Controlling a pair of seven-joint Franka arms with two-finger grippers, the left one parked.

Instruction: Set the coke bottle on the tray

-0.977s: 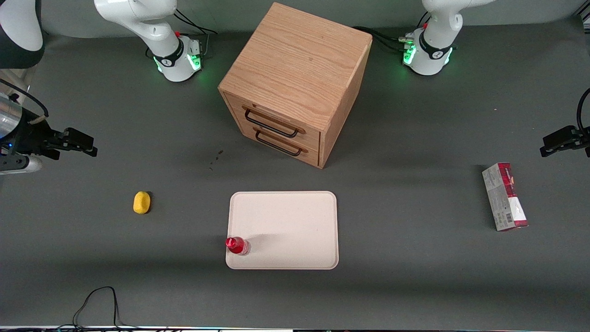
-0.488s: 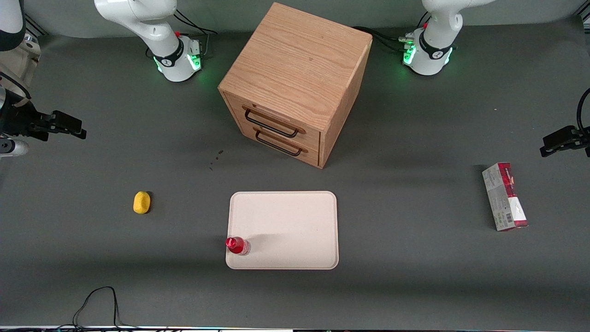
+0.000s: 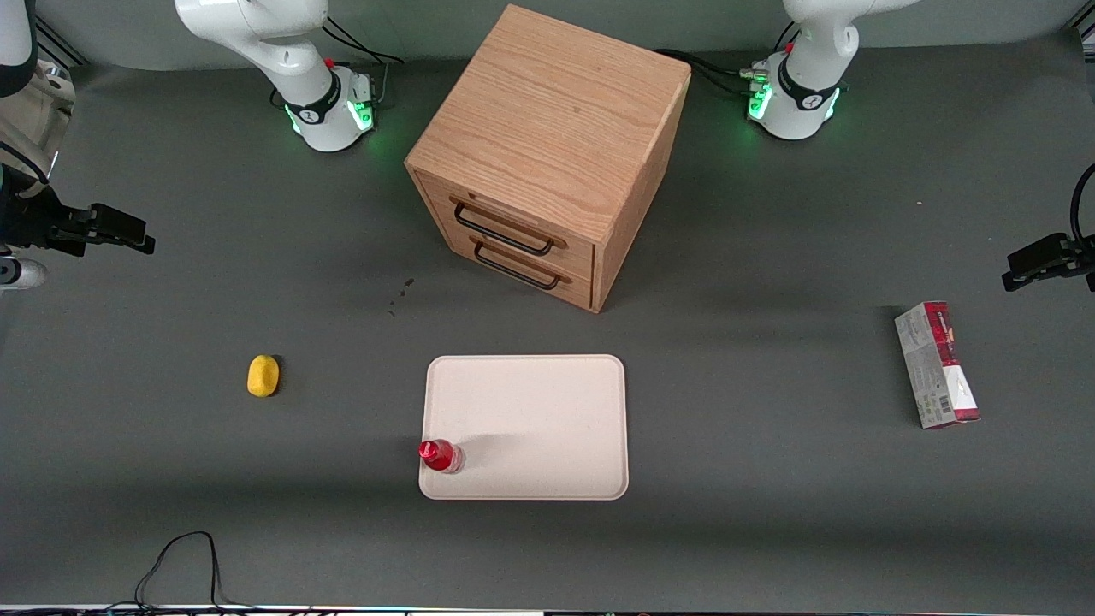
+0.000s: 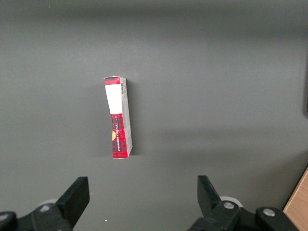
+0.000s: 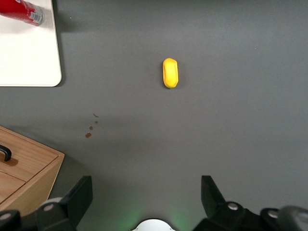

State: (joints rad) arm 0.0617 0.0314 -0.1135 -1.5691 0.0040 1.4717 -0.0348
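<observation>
Gripper (image 5: 147,202) fingers (image 5: 79,195) spread wide above grey tabletop (image 5: 231,125), yellow object (image 5: 170,72), coke bottle (image 5: 21,11) on tray (image 5: 24,57), wooden drawer cabinet (image 5: 24,168)

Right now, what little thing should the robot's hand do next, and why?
Probably nothing more than staying clear. The small red coke bottle stands upright on the cream-white rectangular tray, near its corner, so the job looks done. The gripper hangs open, empty, toward the working arm's end of the table.

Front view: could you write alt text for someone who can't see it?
A small red coke bottle stands upright in a near corner of a cream tray, in front of a wooden drawer cabinet. The gripper, jaws open and empty, hangs at the working arm's end of the table, above a yellow object.
</observation>
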